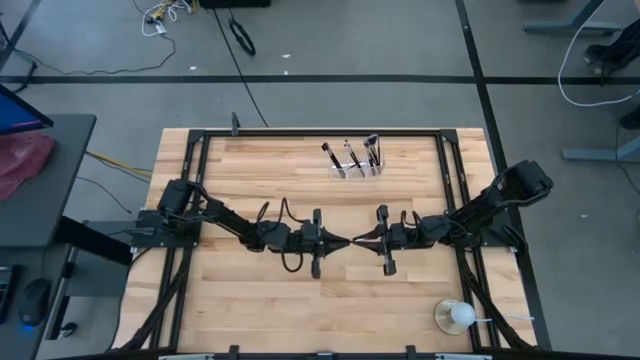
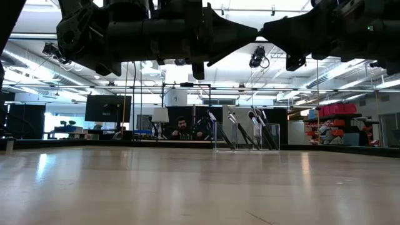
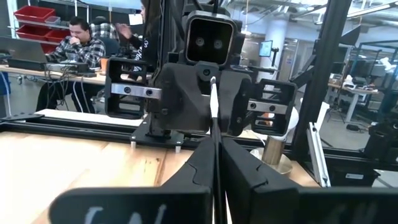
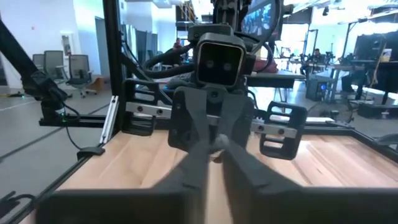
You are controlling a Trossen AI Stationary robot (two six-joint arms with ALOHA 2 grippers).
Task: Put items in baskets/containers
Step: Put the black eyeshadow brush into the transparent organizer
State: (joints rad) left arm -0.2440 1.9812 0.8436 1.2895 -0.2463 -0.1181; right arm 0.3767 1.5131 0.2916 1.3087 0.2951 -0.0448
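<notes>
Above the table's middle my two grippers meet tip to tip. My left gripper comes from the left and is shut on a thin makeup brush. My right gripper comes from the right, and its fingers are closing around the same brush's other end. Both are high above the wood in the low view, left gripper and right gripper. The clear organizer stands near the far edge with several brushes leaning upright in its compartments. My left gripper pinches the brush's thin shaft between its two fingers. The fingers are level and point toward the table's right, and the brush runs along them and out past their tips, clear of the table. My right gripper has its two fingers slightly apart around the brush's pale end. They come level from the table's right, in line with the brush. The fingers hide how far back the end reaches.
A white ball on a clear round base stands at the near right corner. Black frame rails run along the table's left, right and far sides. In the low view the organizer is far behind the grippers, and people sit beyond the table.
</notes>
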